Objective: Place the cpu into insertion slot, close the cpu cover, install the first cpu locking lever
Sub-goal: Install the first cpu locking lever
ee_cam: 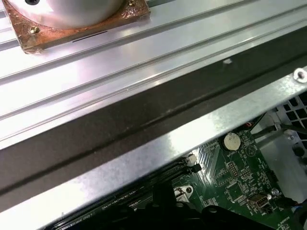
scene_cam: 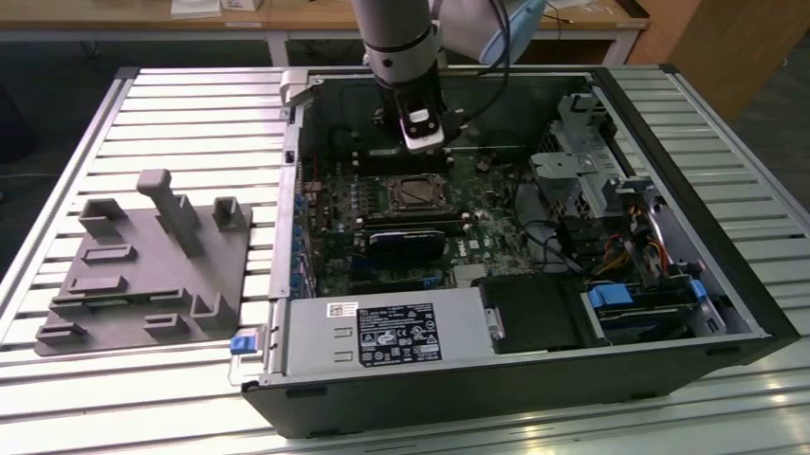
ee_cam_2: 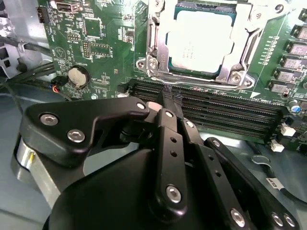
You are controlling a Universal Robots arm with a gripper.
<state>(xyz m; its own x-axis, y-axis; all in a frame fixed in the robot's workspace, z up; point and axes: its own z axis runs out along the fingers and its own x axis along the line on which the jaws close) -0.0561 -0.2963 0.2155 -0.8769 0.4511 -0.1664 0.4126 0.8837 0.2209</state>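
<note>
1. A ribbed metal workbench (scene_cam: 190, 123) carries an open computer case (scene_cam: 708, 284) lying on its side, with a grey moulded fixture block (scene_cam: 139, 275) beside it towards the exterior view's left.
2. The arm reaches down into the case, and its gripper (ee_cam_2: 168, 98) hangs just over the memory slots (ee_cam_2: 230, 115) next to the socket.
3. In the second wrist view the cpu (ee_cam_2: 204, 40) lies flat in the insertion slot (ee_cam_2: 240, 9), its pale face showing through the cut-out.
4. The cpu cover (ee_cam_2: 160, 52) appears to lie down around the chip, its silvery frame bordering it.
5. The fingertips sit pressed together with nothing between them; the hand carries nothing.
6. Judged from this, seating the chip looks done and the cover looks lowered, so the work stands at the locking lever.
7. The lever itself cannot be picked out with certainty; engaging it would call for a narrow, accurate contact beside the socket frame, clear of the chip's face.
</note>
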